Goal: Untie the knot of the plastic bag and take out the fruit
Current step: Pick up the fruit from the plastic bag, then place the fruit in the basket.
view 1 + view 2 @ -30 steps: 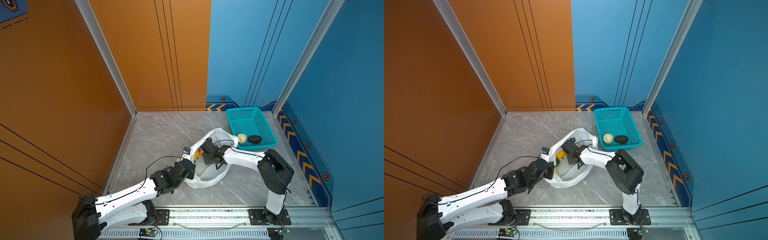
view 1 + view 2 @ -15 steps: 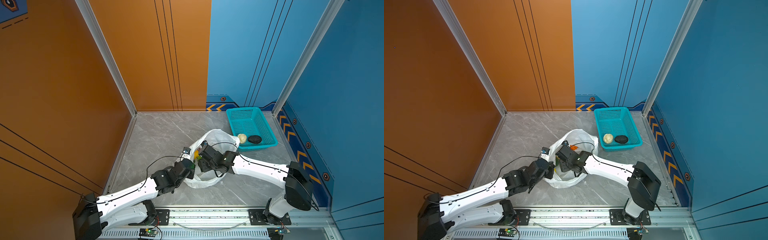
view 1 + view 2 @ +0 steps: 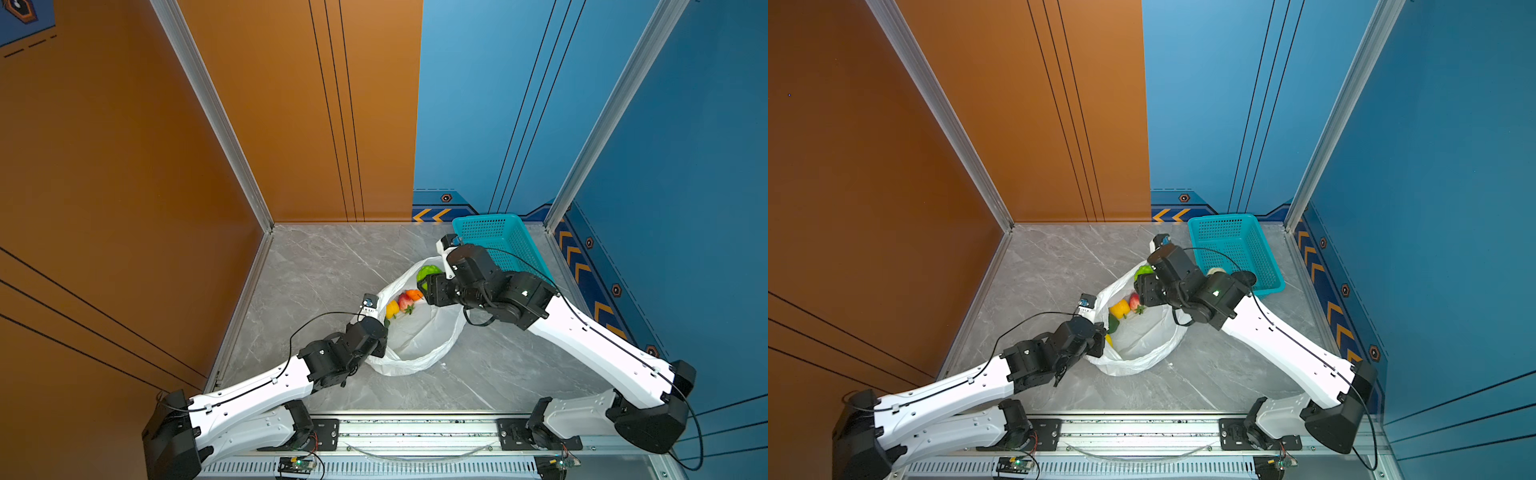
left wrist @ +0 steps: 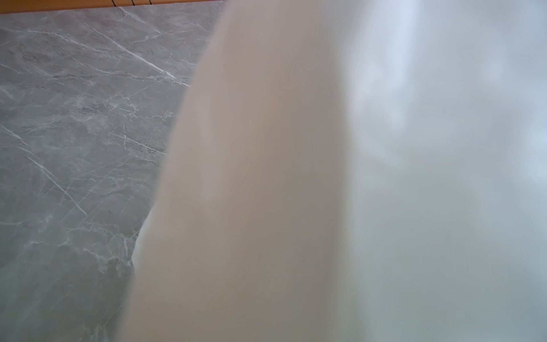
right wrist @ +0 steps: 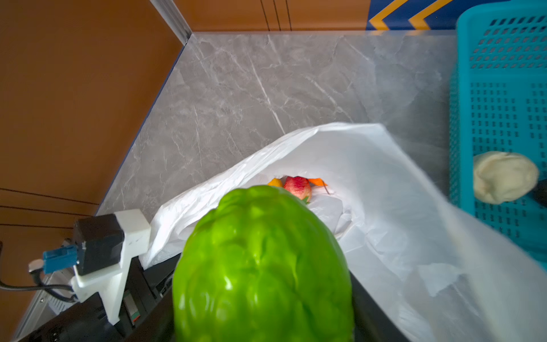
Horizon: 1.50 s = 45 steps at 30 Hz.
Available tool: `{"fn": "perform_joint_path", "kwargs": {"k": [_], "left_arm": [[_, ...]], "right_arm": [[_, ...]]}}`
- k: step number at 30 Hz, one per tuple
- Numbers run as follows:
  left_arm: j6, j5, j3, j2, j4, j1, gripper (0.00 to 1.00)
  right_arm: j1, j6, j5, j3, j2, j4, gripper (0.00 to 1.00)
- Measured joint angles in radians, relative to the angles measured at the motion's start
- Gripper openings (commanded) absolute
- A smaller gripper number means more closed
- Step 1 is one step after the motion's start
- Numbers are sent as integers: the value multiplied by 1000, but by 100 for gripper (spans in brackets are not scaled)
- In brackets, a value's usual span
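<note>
Green fruit (image 3: 428, 272) is clamped in the right gripper's (image 3: 430, 289) part-open jaws over the plastic bag (image 3: 419, 336), whose 8 o'clock rim is pinched by the left gripper's (image 3: 384, 347) fully closed jaws. It's best lifted clear of the rim, then carried to the basket (image 3: 498, 232) at 1 o'clock.

Both top views are bright, evenly lit and sharp, with only soft shadows on the grey surface (image 3: 332, 266). The left wrist view is mostly defocused plastic bag (image 4: 384, 177) haze. In the right wrist view the near green fruit (image 5: 260, 266) carries glare spots, and the bag's edge toward the basket (image 5: 503, 103) is smeared.
</note>
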Motion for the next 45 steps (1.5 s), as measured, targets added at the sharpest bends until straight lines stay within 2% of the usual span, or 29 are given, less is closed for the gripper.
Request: {"fn": "perform_joint_path", "kwargs": {"k": [10,14,17,22,30,32,37,40,45], "left_arm": [[0,0,0,-14,-16,0,0],[0,0,0,-15,-25,0,0],[0,0,0,-15,-27,0,0],[0,0,0,-15,-27,0,0],[0,0,-5,-29,-25,-6,0],[0,0,-10,-37,-25,-6,0],[0,0,-18,-45,-24,-7,0],[0,0,-18,-47,-24,-7,0],[0,0,-18,-50,-24,-7,0]], "right_arm": [[-456,-88,-87,24,-23,-16,48],[-620,-103,-132,-48,-9,37,48],[-705,-103,-154,-109,43,85,48],[-766,-117,-160,-183,179,158,48],[-798,-148,-137,-178,425,247,50],[-800,-154,-135,-165,472,253,55],[-798,-160,-124,-142,507,276,84],[-795,-167,-104,-136,507,277,93],[-782,-173,-80,-135,507,278,98]]}}
